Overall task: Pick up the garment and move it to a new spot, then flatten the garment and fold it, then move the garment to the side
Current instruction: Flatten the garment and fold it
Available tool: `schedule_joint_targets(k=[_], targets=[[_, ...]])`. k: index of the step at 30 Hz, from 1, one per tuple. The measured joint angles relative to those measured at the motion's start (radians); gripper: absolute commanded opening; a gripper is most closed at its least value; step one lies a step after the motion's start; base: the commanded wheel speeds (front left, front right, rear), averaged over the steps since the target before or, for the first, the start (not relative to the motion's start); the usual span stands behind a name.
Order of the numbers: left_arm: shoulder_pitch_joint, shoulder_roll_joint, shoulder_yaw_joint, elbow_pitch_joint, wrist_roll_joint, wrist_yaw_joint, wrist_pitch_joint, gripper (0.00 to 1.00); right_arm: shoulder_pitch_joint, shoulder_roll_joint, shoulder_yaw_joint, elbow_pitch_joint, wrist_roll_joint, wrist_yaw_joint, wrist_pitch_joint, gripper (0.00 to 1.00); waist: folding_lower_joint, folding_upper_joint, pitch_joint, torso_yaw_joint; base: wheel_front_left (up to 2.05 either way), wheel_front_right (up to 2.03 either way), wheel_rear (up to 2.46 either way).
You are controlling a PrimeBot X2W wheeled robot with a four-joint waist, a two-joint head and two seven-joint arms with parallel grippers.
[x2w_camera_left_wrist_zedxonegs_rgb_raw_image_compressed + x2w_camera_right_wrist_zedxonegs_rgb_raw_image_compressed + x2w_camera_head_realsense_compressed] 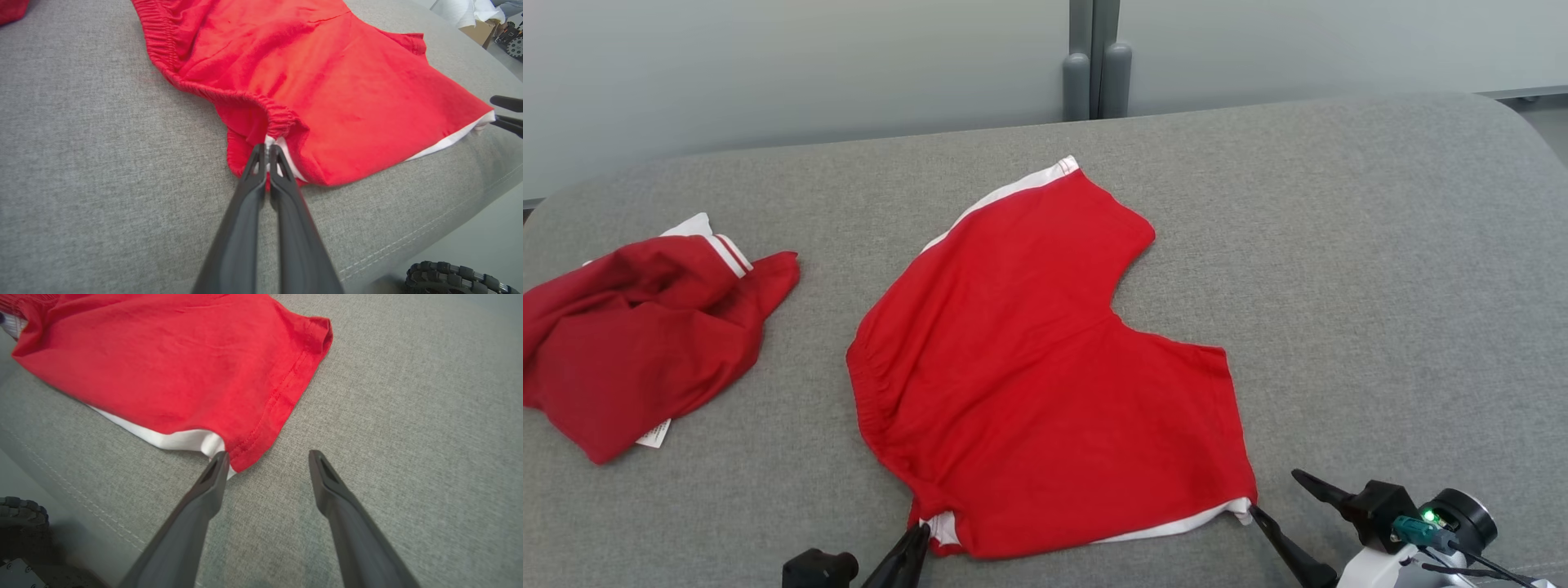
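the red shorts (1045, 367) lie spread flat mid-counter (1380, 286), their near edge running left to right between both arms. the left tool (267, 149), low and reaching forward, is clenched on the near waistband corner. the right tool (268, 454) is released, its 2 fingers wide apart. the white-trimmed hem corner touches the inner side of 1 finger, so it probably needs a small shift toward the shorts before closing. another red garment (637, 343) sits bunched far left.

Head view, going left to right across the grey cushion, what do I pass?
First the crumpled red garment → the spread red shorts → the right claw, open at the shorts' near corner.
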Motion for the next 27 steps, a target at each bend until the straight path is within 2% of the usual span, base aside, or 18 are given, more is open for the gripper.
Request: schedule_joint_targets(k=[3, 13, 14, 16, 20, 21, 22, 23, 27], targets=[[-0.005, -0.005, 0.022, 0.011, -0.002, 0.000, -0.010, 0.00, 0.000, -0.017, 0.021, -0.003, -0.008, 0.010, -0.003, 1.00, 0.0000, 0.0000, 0.007, 0.005, 0.00, 0.00, 0.00], [-0.014, -0.004, 0.034, 0.036, -0.002, 0.001, -0.029, 0.00, 0.000, -0.009, 0.051, -0.001, -0.007, 0.025, -0.008, 1.00, 0.0000, 0.0000, 0.017, 0.014, 0.00, 0.00, 0.00], [-0.016, -0.004, 0.034, 0.037, -0.002, 0.001, -0.030, 0.00, -0.002, -0.007, 0.052, -0.001, -0.007, 0.025, -0.012, 0.88, 0.0000, 0.0000, 0.018, 0.015, 0.00, 0.00, 0.00], [-0.017, -0.005, 0.034, 0.040, -0.002, 0.001, -0.031, 0.00, -0.010, -0.004, 0.053, 0.002, -0.007, 0.025, -0.012, 0.51, 0.0000, 0.0000, 0.019, 0.017, 0.00, 0.00, 0.00], [-0.019, -0.005, 0.034, 0.050, -0.002, 0.001, -0.032, 0.00, -0.029, -0.005, 0.054, 0.007, -0.008, 0.025, -0.013, 0.26, 0.0000, 0.0000, 0.023, 0.024, 0.00, 0.00, 0.00], [-0.020, -0.005, 0.034, 0.051, -0.002, 0.001, -0.033, 0.00, -0.033, -0.005, 0.054, 0.007, -0.008, 0.025, -0.013, 0.18, 0.0000, 0.0000, 0.024, 0.025, 0.00, 0.00, 0.00], [-0.021, -0.005, 0.035, 0.053, -0.002, 0.001, -0.037, 0.00, -0.037, -0.005, 0.053, 0.007, -0.009, 0.025, -0.015, 0.05, 0.0000, 0.0000, 0.025, 0.027, 0.00, 0.00, 0.00], [-0.021, -0.006, 0.038, 0.053, -0.002, 0.001, -0.040, 0.00, -0.039, -0.006, 0.052, 0.007, -0.010, 0.025, -0.018, 0.00, 0.0000, 0.0000, 0.026, 0.028, 0.00, 0.00, 0.00], [-0.036, -0.012, 0.062, 0.050, -0.020, 0.001, -0.041, 0.00, -0.043, -0.012, 0.037, 0.007, -0.016, 0.025, -0.022, 0.00, 0.0000, 0.0000, 0.029, 0.031, 0.00, 0.00, 0.00]])
